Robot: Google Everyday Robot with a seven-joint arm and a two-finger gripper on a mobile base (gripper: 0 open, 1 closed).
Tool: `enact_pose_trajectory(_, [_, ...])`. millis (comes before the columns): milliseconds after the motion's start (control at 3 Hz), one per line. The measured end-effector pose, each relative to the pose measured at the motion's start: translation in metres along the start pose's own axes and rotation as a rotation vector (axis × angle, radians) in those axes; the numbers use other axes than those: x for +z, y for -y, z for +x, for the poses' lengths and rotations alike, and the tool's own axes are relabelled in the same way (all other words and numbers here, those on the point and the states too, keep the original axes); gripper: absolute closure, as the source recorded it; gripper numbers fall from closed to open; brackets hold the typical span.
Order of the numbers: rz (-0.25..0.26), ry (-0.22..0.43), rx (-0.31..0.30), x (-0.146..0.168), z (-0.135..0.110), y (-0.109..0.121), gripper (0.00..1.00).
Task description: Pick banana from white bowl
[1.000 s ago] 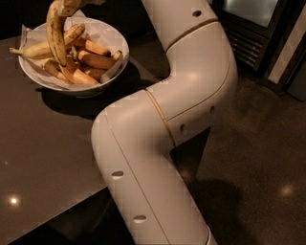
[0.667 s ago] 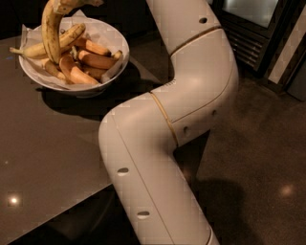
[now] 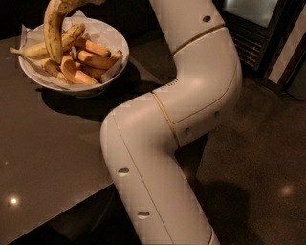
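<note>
The banana (image 3: 51,29), strongly curved and brown-speckled, hangs upright over the left part of the white bowl (image 3: 112,40). Its lower tip is still level with the fruit in the bowl, and its upper end bends right to the picture's top edge. There my gripper (image 3: 88,2) barely shows, shut on the banana's upper end; the rest of the gripper is cut off above the frame. The paper-lined bowl stands at the table's back left.
A longer, straighter banana (image 3: 48,45) and several stubby orange-toned bananas (image 3: 91,60) lie in the bowl. My white arm (image 3: 181,110) fills the middle, bending over the dark table's (image 3: 43,158) right edge. A dark cabinet (image 3: 258,33) stands at the back right.
The curved banana has stayed at about the same height, its lower tip still level with the fruit in the bowl. The arm's elbow has shifted a little to the right.
</note>
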State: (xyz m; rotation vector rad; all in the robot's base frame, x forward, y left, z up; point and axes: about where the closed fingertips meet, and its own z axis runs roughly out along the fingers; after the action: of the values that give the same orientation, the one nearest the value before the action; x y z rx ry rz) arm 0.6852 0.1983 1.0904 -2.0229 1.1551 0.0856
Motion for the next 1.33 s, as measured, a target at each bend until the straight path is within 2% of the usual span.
enact_pose_trajectory(333, [0.015, -0.025, 0.091, -0.017, 0.007, -0.009, 1.0])
enact_pose_trajectory(667, [0.051, -0.011, 0.09, -0.024, -0.006, -0.005, 1.0])
enact_pose_trajectory(1000, [0.054, -0.008, 0.091, -0.021, -0.005, -0.004, 1.0])
enact_pose_trajectory(1333, [0.044, -0.008, 0.159, -0.028, 0.001, -0.013, 1.0])
